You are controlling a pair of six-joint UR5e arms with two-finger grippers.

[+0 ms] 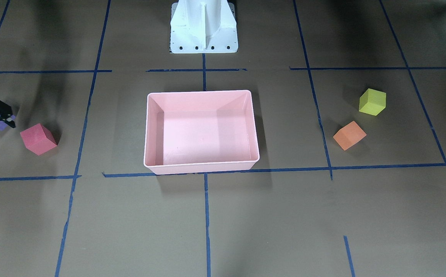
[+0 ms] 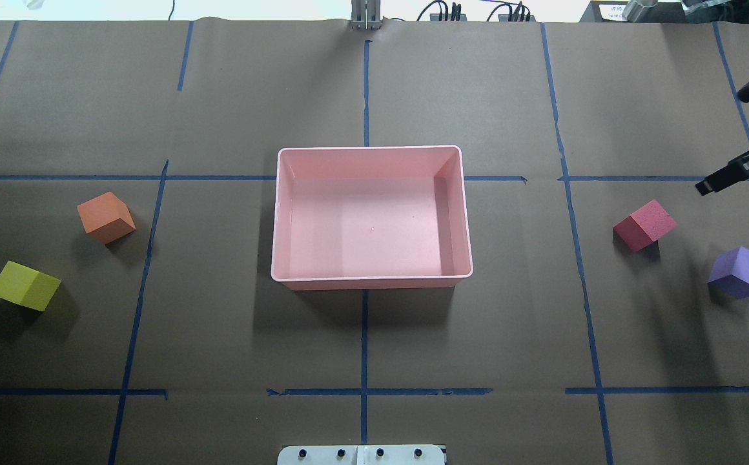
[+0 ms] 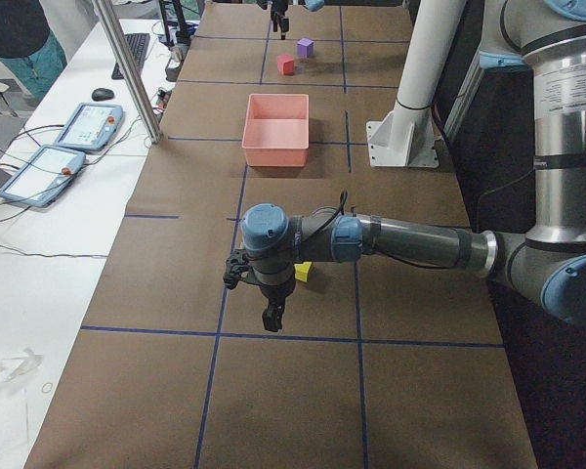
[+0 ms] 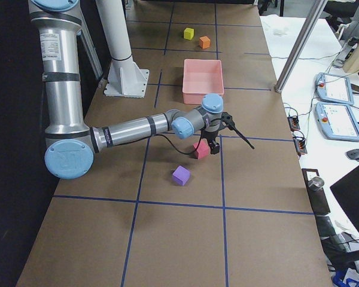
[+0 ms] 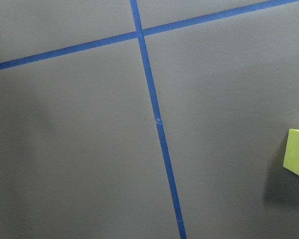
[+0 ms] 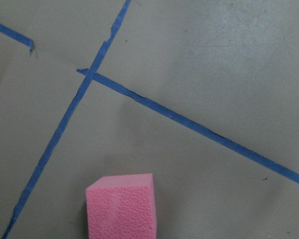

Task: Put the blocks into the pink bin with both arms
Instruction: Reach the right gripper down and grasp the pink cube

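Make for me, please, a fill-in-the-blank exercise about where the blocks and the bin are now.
The number of blocks inside the pink bin is ____.
The block closest to the purple block is ____ in colour.
The orange block and the yellow-green block lie on the robot's ____ side of the bin.
Missing words: zero; red-pink; left.

Blocks (image 2: 106,217) in pairs flanking pink bin (image 2: 368,283)
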